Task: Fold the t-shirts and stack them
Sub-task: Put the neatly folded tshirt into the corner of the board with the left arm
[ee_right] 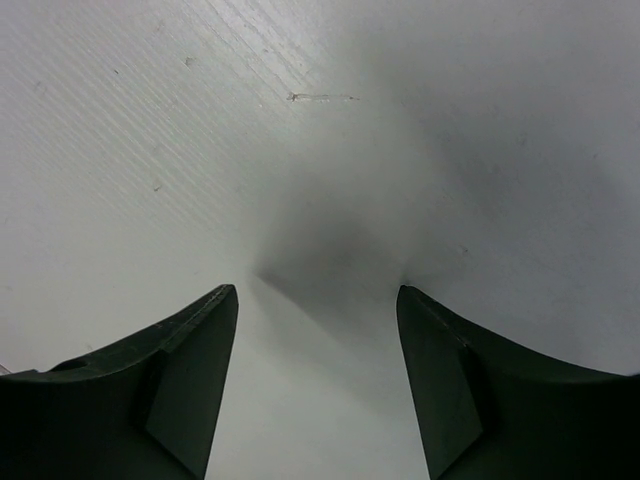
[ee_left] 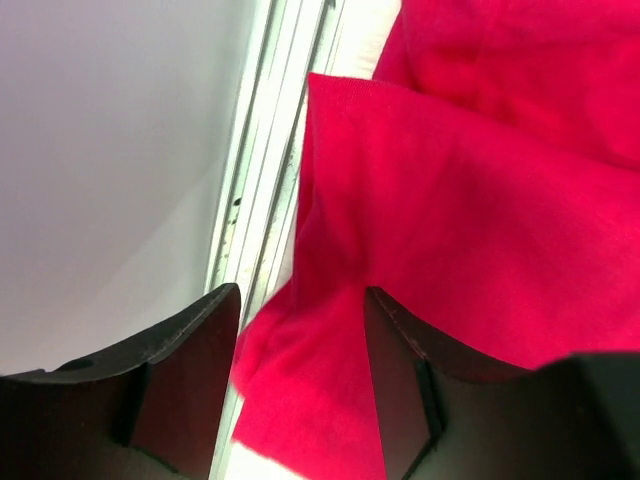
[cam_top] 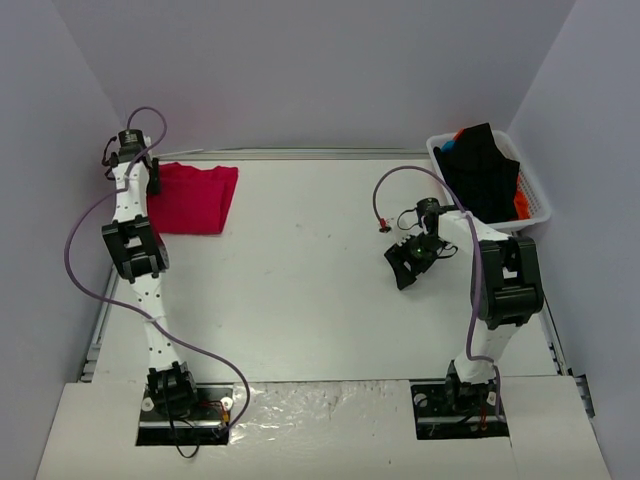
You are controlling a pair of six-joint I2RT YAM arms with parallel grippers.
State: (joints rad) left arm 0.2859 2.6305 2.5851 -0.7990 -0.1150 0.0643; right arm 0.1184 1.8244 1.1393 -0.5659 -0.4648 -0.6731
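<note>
The crimson-red t-shirt (cam_top: 195, 197) lies folded flat at the table's far left. My left gripper (cam_top: 153, 176) is at the shirt's left edge. In the left wrist view the left gripper (ee_left: 302, 295) is open, with a corner of the red t-shirt (ee_left: 480, 200) lying between the spread fingers, and neither finger presses on it. My right gripper (cam_top: 408, 262) hovers right of the table's middle, open and empty. In the right wrist view the right gripper (ee_right: 317, 292) has only bare tabletop under it. A black t-shirt (cam_top: 482, 170) fills the basket, with orange (cam_top: 522, 207) and blue (cam_top: 447, 143) cloth beside it.
The white slatted basket (cam_top: 538, 190) stands at the back right corner, just behind the right arm. A metal rail (ee_left: 255, 190) runs along the table's left edge beside the red shirt, with the wall close behind it. White walls enclose the table on three sides.
</note>
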